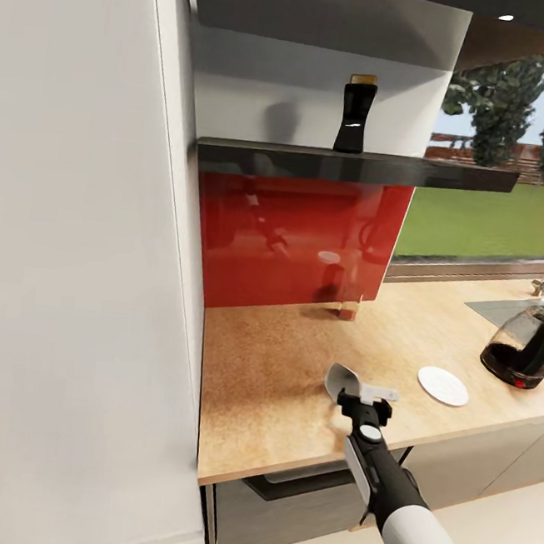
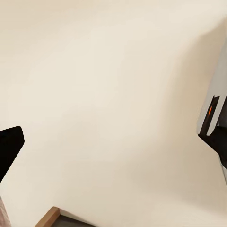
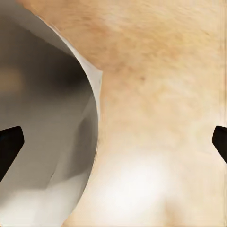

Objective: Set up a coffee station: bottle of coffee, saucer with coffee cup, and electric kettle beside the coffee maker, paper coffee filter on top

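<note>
One arm reached over the countertop [image 1: 293,391], the right one, its gripper [image 1: 365,397] low above the wood just beside the paper filter [image 1: 342,382], a white cone lying on its side with its open mouth away from the red backsplash [image 1: 296,241]. In the right wrist view the filter [image 3: 47,137] curved across the frame close to one fingertip, with bare countertop [image 3: 161,118] between it and the other; the two black fingertips [image 3: 10,142] stood wide apart and pinched nothing. Beyond the filter, on the far side from the tall white cabinet [image 1: 78,285], the saucer [image 1: 443,385] lay flat on the wood, and past it the kettle [image 1: 526,347] stood upright at the corner of the sink [image 1: 502,310]. Above the backsplash, the coffee bottle [image 1: 356,113] stood upright on the dark shelf [image 1: 358,165]. The left wrist view faced a plain cream surface, with one dark fingertip [image 2: 9,146] at one edge and a grey and black part at the opposite edge; I cannot tell how that gripper's fingers stood.
</note>
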Controlling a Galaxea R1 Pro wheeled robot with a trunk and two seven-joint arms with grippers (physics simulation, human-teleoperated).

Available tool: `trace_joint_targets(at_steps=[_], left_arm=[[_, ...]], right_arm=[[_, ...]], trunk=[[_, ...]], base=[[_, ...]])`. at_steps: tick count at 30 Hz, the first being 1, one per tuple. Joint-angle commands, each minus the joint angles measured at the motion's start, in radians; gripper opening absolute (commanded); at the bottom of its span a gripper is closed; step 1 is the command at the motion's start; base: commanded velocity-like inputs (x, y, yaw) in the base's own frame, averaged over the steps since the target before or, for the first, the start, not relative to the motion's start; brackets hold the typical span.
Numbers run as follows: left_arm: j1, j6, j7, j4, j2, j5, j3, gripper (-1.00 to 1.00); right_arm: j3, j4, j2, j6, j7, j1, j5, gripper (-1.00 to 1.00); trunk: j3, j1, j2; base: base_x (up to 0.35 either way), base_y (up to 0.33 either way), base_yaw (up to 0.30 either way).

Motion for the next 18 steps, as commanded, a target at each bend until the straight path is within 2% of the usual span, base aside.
trace_joint_targets(at_steps=[1, 18], left_arm=[[-0.001, -0.007, 0.0, 0.002, 0.0, 0.001, 0.006, 1.0], [-0.001, -0.007, -0.001, 0.002, -0.001, 0.001, 0.006, 1.0]], right_arm=[[0.003, 0.002, -0.004, -0.007, -0.006, -0.001, 0.0, 1.0], [0.003, 0.026, -0.01, -0.029, -0.005, 0.0, -0.002, 1.0]], trunk=[[-0.002, 0.001, -0.002], [-0.002, 0.001, -0.002]], base=[[0.0, 0.0, 0.0], [0.008, 0.0, 0.0]])
